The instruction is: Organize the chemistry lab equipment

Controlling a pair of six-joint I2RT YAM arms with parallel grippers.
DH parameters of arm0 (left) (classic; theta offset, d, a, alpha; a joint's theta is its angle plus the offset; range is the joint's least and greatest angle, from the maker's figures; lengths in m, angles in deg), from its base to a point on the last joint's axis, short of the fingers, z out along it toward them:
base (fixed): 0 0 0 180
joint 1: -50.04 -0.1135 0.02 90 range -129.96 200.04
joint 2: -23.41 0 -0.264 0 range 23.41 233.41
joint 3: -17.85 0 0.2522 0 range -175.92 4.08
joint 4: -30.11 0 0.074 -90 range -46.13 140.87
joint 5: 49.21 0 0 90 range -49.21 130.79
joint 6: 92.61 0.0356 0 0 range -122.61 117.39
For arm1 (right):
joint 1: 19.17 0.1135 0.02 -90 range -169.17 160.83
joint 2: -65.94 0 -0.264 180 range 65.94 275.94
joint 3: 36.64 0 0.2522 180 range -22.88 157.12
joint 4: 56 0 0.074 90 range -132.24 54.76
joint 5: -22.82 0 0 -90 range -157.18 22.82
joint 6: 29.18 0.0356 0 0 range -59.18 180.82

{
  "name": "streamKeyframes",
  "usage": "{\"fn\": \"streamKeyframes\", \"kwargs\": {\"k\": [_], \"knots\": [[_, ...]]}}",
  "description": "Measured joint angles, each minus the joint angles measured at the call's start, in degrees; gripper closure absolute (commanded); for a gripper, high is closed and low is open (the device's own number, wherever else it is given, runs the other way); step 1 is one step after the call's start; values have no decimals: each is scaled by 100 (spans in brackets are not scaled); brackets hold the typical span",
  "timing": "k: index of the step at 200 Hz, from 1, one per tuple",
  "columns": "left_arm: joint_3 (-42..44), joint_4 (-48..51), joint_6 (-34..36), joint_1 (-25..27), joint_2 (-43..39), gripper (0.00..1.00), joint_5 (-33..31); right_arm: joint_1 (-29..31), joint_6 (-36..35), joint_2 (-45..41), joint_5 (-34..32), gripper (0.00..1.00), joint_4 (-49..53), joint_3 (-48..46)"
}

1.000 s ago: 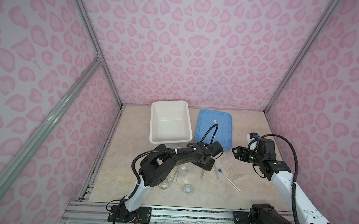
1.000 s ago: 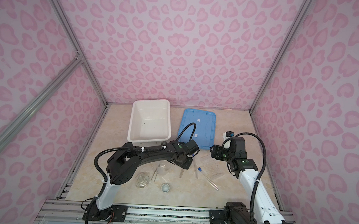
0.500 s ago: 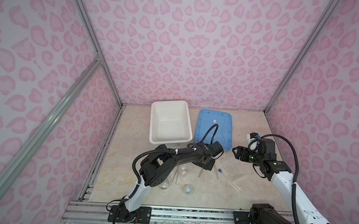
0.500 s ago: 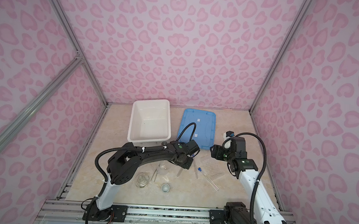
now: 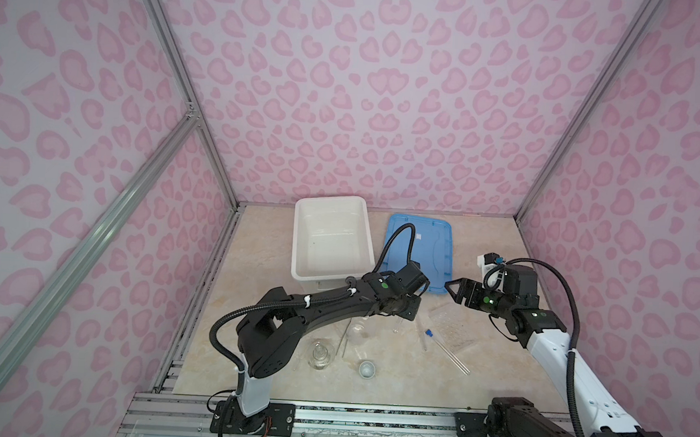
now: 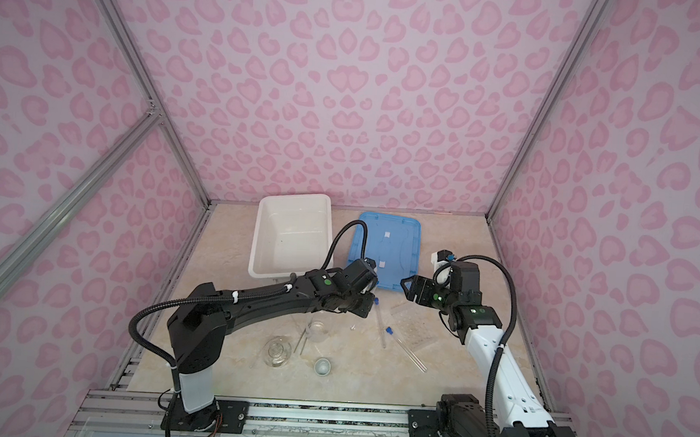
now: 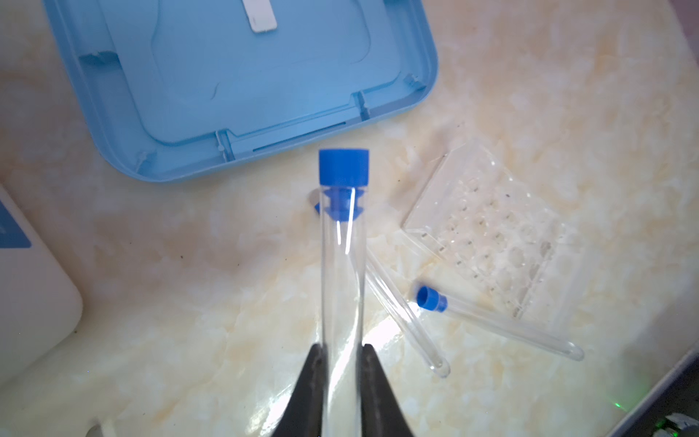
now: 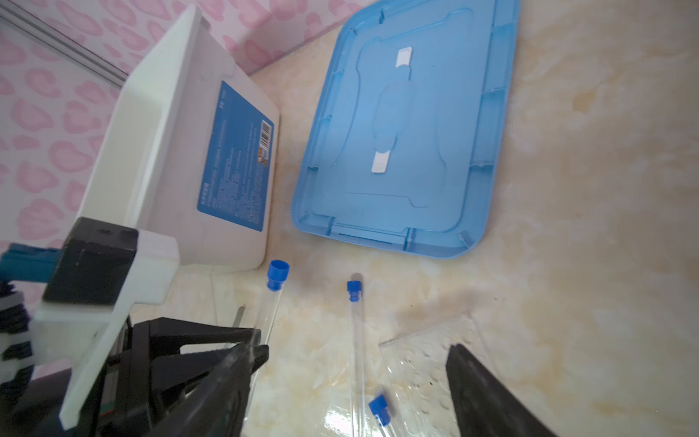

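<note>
Blue-capped test tube (image 7: 340, 265) is clamped between the left gripper's (image 7: 342, 352) narrowed fingers, cap pointing toward the blue lid (image 7: 227, 75). A second tube (image 7: 499, 325) and a third tube (image 7: 403, 314) lie on the table beside the clear tube rack (image 7: 488, 234). Right gripper (image 5: 453, 290) hovers near that rack, jaws spread wide, holding nothing. White bin (image 5: 330, 235) sits beside the lid.
</note>
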Motion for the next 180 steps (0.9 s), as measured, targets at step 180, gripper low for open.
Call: {"fn": "streamKeyframes", "kwargs": {"k": [180], "knots": [[1049,-1792,651,240,-905,82,59,907,577,754,1021,57,-866,365]]}}
